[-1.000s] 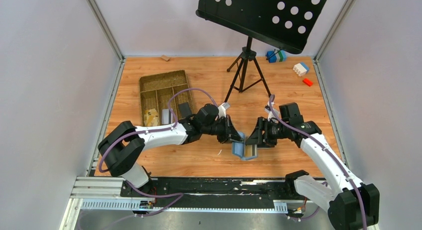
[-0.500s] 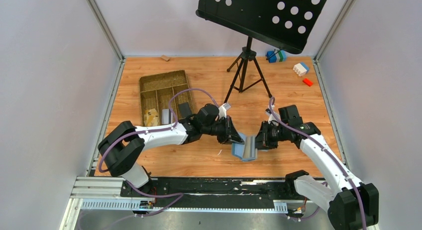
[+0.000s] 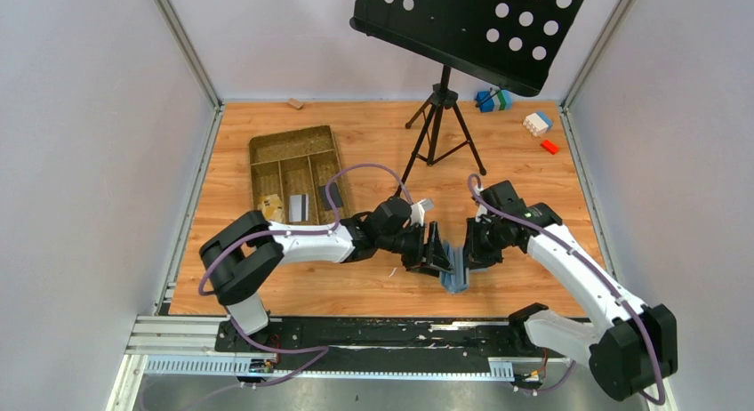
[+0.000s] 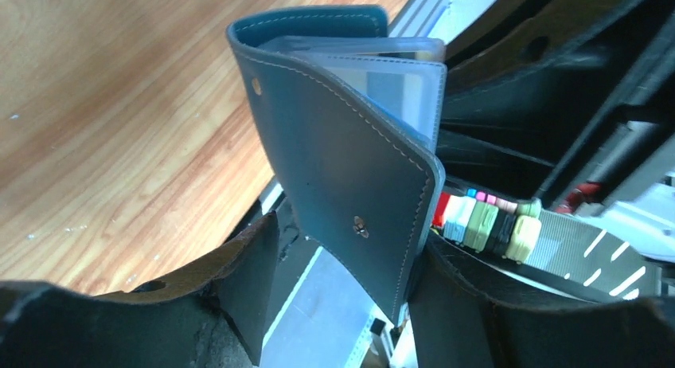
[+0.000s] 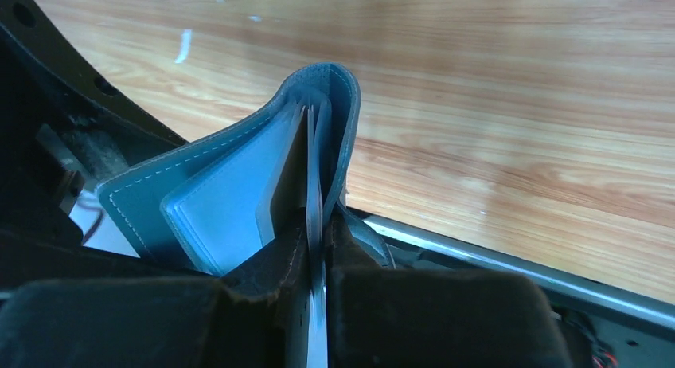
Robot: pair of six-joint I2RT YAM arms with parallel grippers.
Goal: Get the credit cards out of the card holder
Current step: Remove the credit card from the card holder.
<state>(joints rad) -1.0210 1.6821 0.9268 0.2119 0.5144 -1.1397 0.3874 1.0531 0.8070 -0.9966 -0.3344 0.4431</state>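
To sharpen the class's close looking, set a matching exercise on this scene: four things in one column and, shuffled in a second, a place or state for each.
Things
1. blue fold-over leather card holder
2. left gripper
3. right gripper
4. brown woven compartmented tray

Place or state
A. jaws apart
B. jaws pinched shut
C. on the left side of the wooden table
D. upright between the two grippers

Pairs: 1-D, 2-A, 3-B, 4-C
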